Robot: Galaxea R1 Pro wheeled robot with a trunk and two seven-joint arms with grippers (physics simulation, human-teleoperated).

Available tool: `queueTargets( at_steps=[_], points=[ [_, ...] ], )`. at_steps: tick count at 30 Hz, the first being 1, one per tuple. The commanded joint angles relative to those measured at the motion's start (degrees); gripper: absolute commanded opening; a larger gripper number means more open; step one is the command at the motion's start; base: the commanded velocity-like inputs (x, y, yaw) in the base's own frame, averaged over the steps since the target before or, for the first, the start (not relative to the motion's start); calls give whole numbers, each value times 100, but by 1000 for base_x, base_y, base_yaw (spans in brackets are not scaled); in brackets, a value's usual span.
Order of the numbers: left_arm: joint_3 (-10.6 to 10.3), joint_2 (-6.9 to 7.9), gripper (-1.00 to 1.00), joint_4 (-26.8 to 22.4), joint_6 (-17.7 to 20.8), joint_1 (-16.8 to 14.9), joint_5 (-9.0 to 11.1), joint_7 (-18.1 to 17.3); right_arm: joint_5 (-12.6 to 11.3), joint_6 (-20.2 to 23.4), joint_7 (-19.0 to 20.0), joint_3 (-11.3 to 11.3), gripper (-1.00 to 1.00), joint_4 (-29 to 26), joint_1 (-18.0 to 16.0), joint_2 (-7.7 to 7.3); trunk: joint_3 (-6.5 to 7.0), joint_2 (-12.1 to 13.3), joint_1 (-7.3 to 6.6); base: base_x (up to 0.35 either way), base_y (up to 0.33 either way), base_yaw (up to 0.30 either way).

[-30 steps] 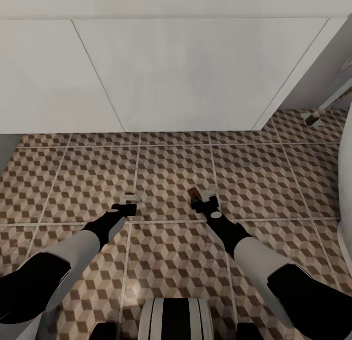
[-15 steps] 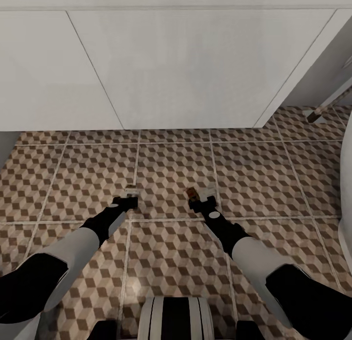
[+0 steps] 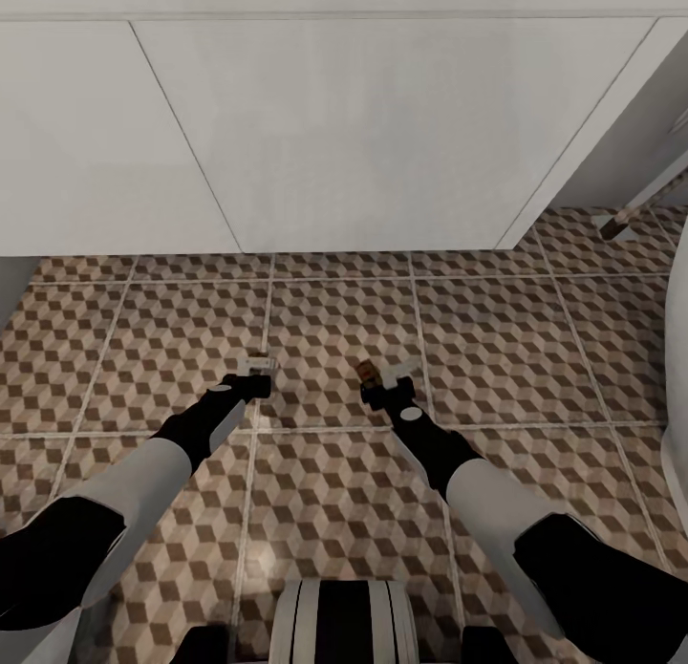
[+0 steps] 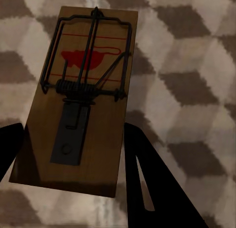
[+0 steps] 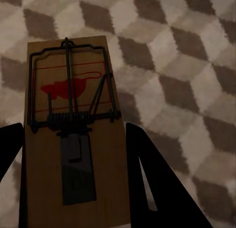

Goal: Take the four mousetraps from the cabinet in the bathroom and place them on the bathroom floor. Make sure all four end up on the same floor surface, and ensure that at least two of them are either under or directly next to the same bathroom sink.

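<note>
Each hand grips one mousetrap between its fingers, low over the tiled floor point(image 3: 535, 339) in front of the white vanity point(image 3: 363, 129): the left hand point(image 3: 256, 370) holds the left trap point(image 4: 81, 100), the right hand point(image 3: 382, 377) holds the right trap point(image 5: 73, 134).

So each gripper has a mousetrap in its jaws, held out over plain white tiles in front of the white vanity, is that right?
Not quite. The floor is not plain white: the head view shows tiles with a brown, beige and white cube pattern. The rest holds: the left gripper and right gripper each hold a mousetrap before the white vanity.
</note>
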Motion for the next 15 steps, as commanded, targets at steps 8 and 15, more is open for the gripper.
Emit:
queueTargets(
  at_steps=[8,15],
  points=[
    [-53,21,-100,128,36,-3,40,45,-81,341,-29,47,-100,-124,-151,3,-3,-1,-1,0,0,0],
    [-54,44,-100,121,-34,-3,37,42,-81,369,-29,48,-100,-137,-318,-2,-3,-1,-1,0,0,0]
  ],
)
